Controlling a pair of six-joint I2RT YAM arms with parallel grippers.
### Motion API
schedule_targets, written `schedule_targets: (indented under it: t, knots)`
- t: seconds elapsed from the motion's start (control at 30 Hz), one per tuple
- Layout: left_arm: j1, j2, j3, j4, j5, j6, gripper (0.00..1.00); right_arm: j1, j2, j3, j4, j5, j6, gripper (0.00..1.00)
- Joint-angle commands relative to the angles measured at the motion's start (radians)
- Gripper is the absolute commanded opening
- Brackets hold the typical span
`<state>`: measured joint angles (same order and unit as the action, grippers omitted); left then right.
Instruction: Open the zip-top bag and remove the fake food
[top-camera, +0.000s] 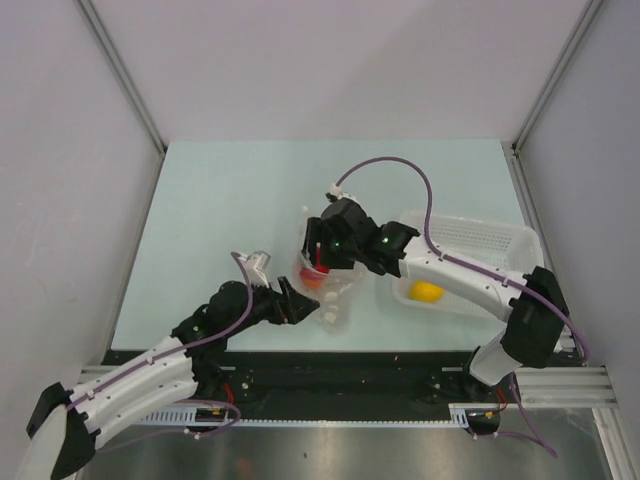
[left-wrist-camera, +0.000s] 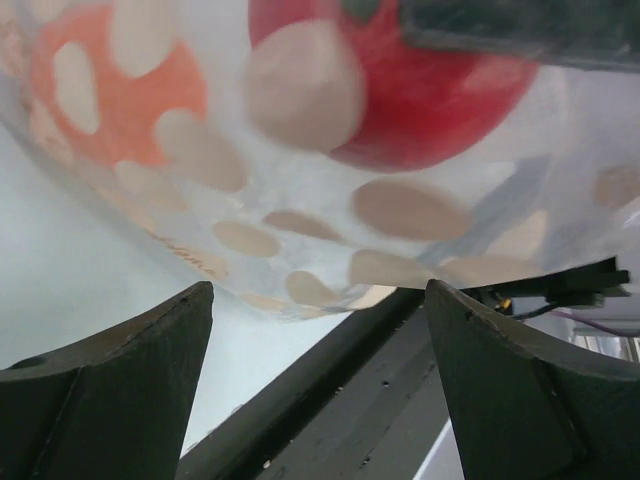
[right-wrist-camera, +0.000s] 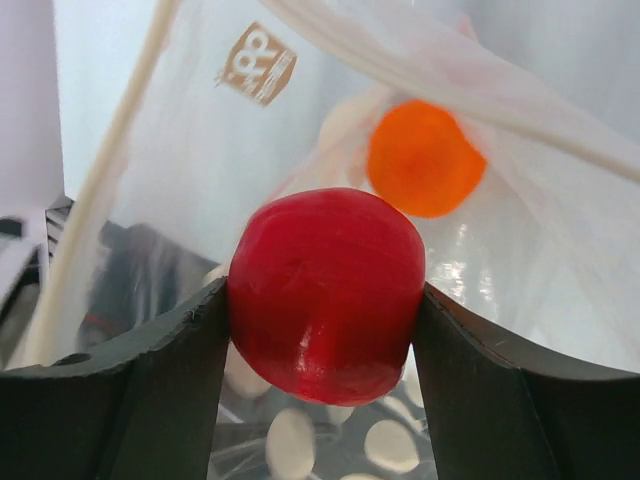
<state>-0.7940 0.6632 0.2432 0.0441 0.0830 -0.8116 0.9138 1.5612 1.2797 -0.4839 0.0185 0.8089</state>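
Observation:
The zip-top bag (top-camera: 335, 298), clear with white dots, stands open at the table's middle. My right gripper (top-camera: 322, 258) reaches down into its mouth. In the right wrist view this gripper (right-wrist-camera: 320, 300) is shut on a red fake fruit (right-wrist-camera: 325, 260), one finger pressed against each side. An orange fruit (right-wrist-camera: 425, 158) lies deeper in the bag (right-wrist-camera: 200, 170). My left gripper (top-camera: 295, 302) sits just left of the bag's lower edge. Seen from the left wrist, its jaws (left-wrist-camera: 320, 310) are open and empty below the bag (left-wrist-camera: 300, 230), with the red fruit (left-wrist-camera: 420, 100) and orange fruit (left-wrist-camera: 120, 90) showing through the plastic.
A white perforated basket (top-camera: 480, 238) stands at the right with a yellow fruit (top-camera: 427, 292) inside, partly under my right arm. The table's dark front rail (left-wrist-camera: 330, 400) runs close below the left gripper. Grey walls enclose the table on three sides.

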Motion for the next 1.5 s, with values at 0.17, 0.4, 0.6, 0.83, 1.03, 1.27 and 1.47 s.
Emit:
schedule_targets:
  t: [0.17,0.4,0.6,0.83,1.03,1.27,1.47]
  knots:
    - [-0.001,-0.103,0.183,-0.191,0.104,0.040,0.89,0.226,0.025,0.263,-0.196,0.553,-0.068,0.19]
    - [-0.001,-0.221,0.289,-0.309,0.063,0.011,0.87,0.250,-0.093,0.169,-0.112,0.576,0.021,0.17]
    - [-0.001,-0.296,0.343,-0.394,-0.078,-0.034,0.86,0.232,-0.205,0.219,-0.195,0.540,0.042,0.16]
    - [-0.001,-0.188,0.416,-0.382,-0.207,-0.054,0.92,0.188,-0.361,0.188,-0.393,0.676,0.036,0.17]
    - [-0.001,0.047,0.573,-0.381,-0.178,0.014,0.92,-0.224,-0.555,-0.064,-0.484,0.624,-0.065,0.22]
    - [-0.001,0.242,0.807,-0.558,-0.264,0.049,0.95,-0.613,-0.653,-0.345,-0.400,0.434,-0.226,0.43]
    - [-0.001,0.300,0.857,-0.664,-0.315,-0.024,0.90,-0.641,-0.623,-0.339,-0.404,0.468,-0.223,0.75]
